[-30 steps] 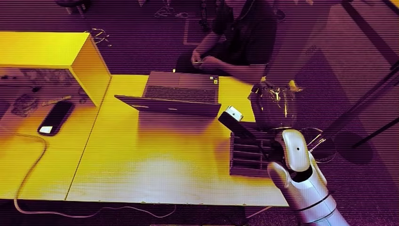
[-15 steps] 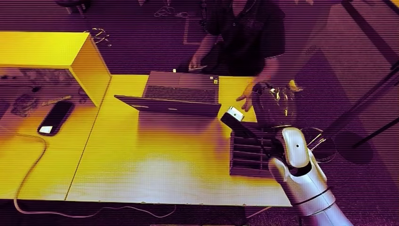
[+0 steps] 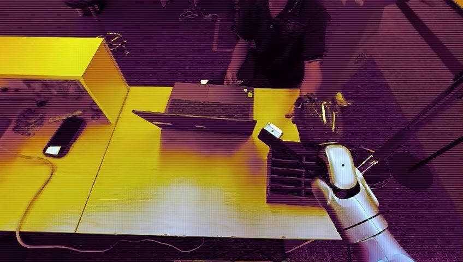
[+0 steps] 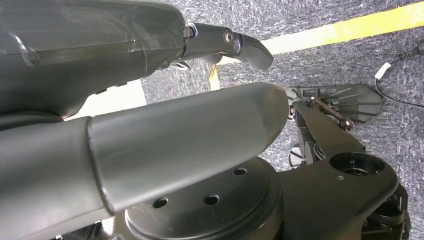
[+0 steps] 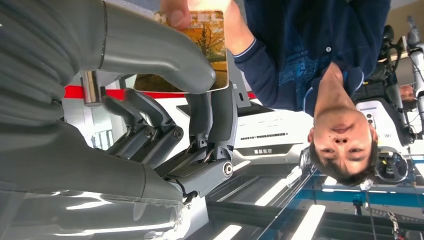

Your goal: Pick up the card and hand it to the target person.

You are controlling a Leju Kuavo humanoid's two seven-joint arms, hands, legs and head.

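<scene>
Card (image 5: pixel 207 47) is pinched in the right robot hand (image 5: pixel 165 85) and the person's fingers (image 5: pixel 176 14) already touch it; only release remains. Left robot hand (image 4: pixel 150 105): open and empty.

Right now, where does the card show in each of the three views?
Head view: the card sticks out beyond the right hand, above the dark tray, right of the laptop.
Left wrist view: not in it.
Right wrist view: the card sits pinched in the right hand, the person's fingers on its far end.
Shared landmark: the person.
</scene>
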